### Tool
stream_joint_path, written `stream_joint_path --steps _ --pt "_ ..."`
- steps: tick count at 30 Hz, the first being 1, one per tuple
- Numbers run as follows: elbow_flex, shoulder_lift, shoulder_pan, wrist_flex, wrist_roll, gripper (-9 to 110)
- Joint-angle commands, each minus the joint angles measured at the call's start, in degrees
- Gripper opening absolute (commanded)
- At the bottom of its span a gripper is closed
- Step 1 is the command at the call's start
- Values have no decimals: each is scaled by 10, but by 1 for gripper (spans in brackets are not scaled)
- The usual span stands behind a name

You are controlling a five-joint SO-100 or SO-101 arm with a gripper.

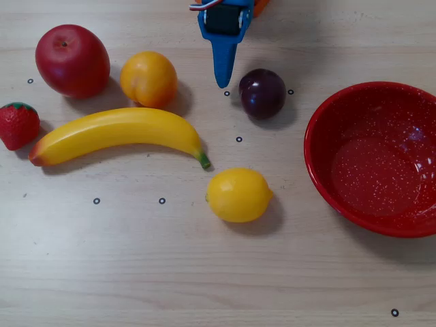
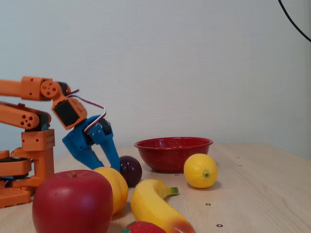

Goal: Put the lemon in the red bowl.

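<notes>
The lemon (image 1: pixel 238 195) lies below the gripper (image 1: pixel 223 80) in the overhead view — long axis sideways — jaws seemingly slightly apart, empty.
</notes>
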Motion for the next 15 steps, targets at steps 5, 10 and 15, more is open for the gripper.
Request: stream_joint_path --steps 5,10,15 --pt "-138 -98 -4 11 54 0" --pt "-196 -175 -2 16 84 0" --pt "-282 -263 -5 39 110 0"
